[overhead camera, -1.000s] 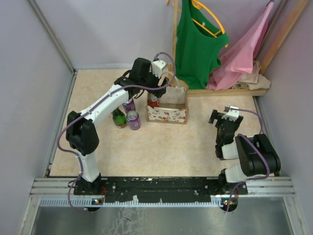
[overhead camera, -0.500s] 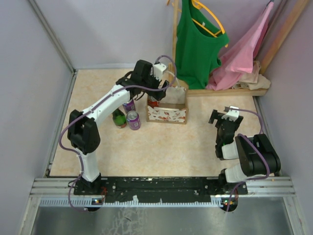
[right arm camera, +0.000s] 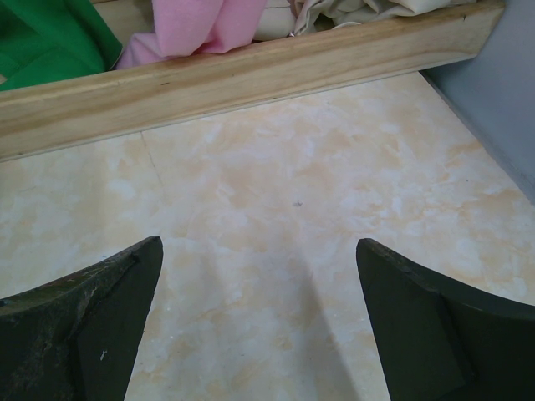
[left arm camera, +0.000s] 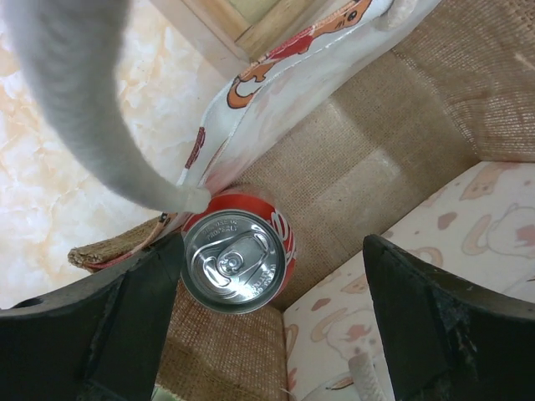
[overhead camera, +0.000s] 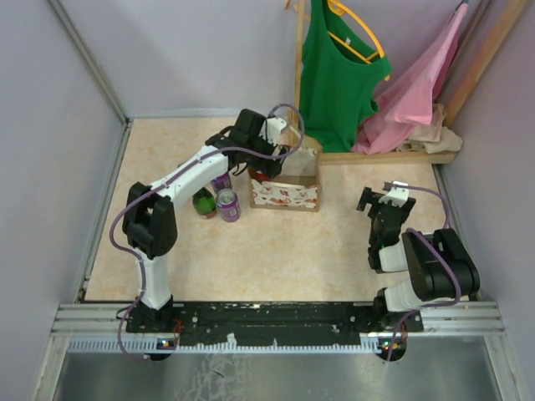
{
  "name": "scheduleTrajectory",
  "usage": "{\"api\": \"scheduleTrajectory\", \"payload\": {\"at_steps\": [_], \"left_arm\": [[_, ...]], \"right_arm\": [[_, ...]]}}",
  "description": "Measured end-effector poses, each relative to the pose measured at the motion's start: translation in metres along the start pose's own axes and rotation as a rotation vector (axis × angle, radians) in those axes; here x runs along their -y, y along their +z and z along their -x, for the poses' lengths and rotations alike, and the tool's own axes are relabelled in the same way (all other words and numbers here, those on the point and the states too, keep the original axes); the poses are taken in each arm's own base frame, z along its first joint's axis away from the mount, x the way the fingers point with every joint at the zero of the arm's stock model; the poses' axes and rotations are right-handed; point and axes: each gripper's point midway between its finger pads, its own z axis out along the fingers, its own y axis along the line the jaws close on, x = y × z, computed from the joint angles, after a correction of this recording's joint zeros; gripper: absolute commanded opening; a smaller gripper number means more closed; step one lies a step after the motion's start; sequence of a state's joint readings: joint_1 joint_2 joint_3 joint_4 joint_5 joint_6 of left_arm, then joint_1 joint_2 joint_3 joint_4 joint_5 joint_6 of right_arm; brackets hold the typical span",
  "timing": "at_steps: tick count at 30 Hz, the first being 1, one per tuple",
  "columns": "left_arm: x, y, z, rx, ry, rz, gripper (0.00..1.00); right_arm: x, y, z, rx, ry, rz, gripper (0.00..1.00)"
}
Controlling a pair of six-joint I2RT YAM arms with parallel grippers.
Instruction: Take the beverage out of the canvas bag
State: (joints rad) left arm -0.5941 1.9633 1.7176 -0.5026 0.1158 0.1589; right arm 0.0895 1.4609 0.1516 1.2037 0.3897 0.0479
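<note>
One red can [left arm camera: 238,261] — silver-topped — inside canvas bag [left arm camera: 376,150].

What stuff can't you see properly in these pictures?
- The red soda can: the left wrist view shows mostly its silver top, so its label is hidden.
- Same can, top view: the white left arm mostly covers it inside the cream canvas bag.
- The far purple can: partly under that arm.
- The pink garment: cut off by the right wrist view's top edge.
</note>
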Motion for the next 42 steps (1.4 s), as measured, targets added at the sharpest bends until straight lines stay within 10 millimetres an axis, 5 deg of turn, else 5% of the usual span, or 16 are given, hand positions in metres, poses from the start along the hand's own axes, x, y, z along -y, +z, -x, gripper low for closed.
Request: {"api": "scheduleTrajectory", "payload": {"at_steps": [14, 26, 29, 33, 36, 38, 42], "left_arm": [[-0.01, 0.005, -0.008, -0.029, 0.002, 0.07, 0.97], [-0.016, 0.031, -0.043, -0.137, -0.006, 0.102, 0.91], [-0.017, 0.033, -0.044, -0.141, -0.007, 0.102, 0.78], [-0.016, 0.034, -0.042, -0.142, -0.009, 0.099, 0.32], [-0.014, 0.034, -0.041, -0.145, -0.01, 0.09, 0.08], [-0.012, 0.034, -0.041, -0.149, -0.007, 0.086, 0.0], [-0.008, 0.034, -0.04, -0.159, 0.002, 0.075, 0.0]], "right_arm": [[0.0, 0.0, 0.0, 0.0, 0.0, 0.0, 0.99], [0.0, 0.0, 0.0, 0.0, 0.0, 0.0, 0.99], [0.0, 0.0, 0.0, 0.0, 0.0, 0.0, 0.99], [0.0, 0.0, 0.0, 0.0, 0.0, 0.0, 0.99], [0.0, 0.0, 0.0, 0.0, 0.0, 0.0, 0.99], [0.0, 0.0, 0.0, 0.0, 0.0, 0.0, 0.99], [0.0, 0.0, 0.0, 0.0, 0.0, 0.0, 0.99]]}}
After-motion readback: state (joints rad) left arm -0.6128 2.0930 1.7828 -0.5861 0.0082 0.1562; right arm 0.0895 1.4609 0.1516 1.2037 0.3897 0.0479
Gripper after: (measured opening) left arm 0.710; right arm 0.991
